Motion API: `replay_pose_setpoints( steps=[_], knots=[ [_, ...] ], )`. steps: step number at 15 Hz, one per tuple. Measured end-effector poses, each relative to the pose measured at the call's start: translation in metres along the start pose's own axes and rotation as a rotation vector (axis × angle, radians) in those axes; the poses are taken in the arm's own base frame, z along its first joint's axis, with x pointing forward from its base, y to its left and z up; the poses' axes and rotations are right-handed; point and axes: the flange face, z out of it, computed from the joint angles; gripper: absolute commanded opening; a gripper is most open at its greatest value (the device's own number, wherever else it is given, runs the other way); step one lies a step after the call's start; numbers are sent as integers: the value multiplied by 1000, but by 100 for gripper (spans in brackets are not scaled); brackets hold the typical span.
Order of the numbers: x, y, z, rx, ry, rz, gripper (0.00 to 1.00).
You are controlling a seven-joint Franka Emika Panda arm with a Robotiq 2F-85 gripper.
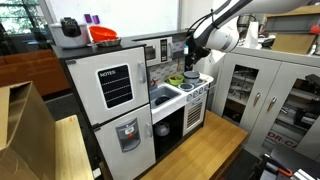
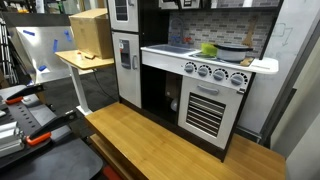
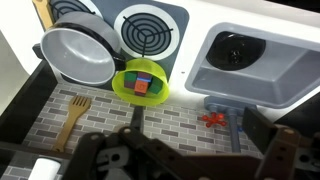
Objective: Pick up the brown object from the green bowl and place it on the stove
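A white toy kitchen is standing on a wooden platform [image 2: 170, 140] in a cluttered workshop. A grey-doored fridge [image 1: 115, 100] is standing at one end of it, and an orange-red bowl [image 1: 103, 34] is resting on top of the fridge. A sink [image 3: 240, 55] is sitting between the fridge and the stove [image 2: 214, 72]. A silver pot [image 3: 78, 55] is lying on the cooktop, and the green bowl [image 3: 122, 90] is sitting just beside it, close to a burner [image 3: 148, 30]. The brown object [image 3: 139, 87] is lying inside the green bowl among other small coloured pieces.

The white arm [image 1: 215, 35] is reaching in from above, and the gripper [image 1: 190, 55] is hanging over the cooktop near the green bowl. In the wrist view its dark, blurred jaws are standing spread apart and gripping nothing.
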Motion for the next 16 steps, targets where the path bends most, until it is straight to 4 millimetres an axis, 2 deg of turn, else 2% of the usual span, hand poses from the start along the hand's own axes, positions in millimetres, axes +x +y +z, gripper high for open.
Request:
replay_pose_setpoints(
  steps=[4, 9, 16],
  knots=[
    [8, -2, 14, 15, -17, 19, 100],
    [38, 7, 61, 7, -40, 93, 100],
    [61, 36, 115, -7, -64, 202, 100]
  ],
)
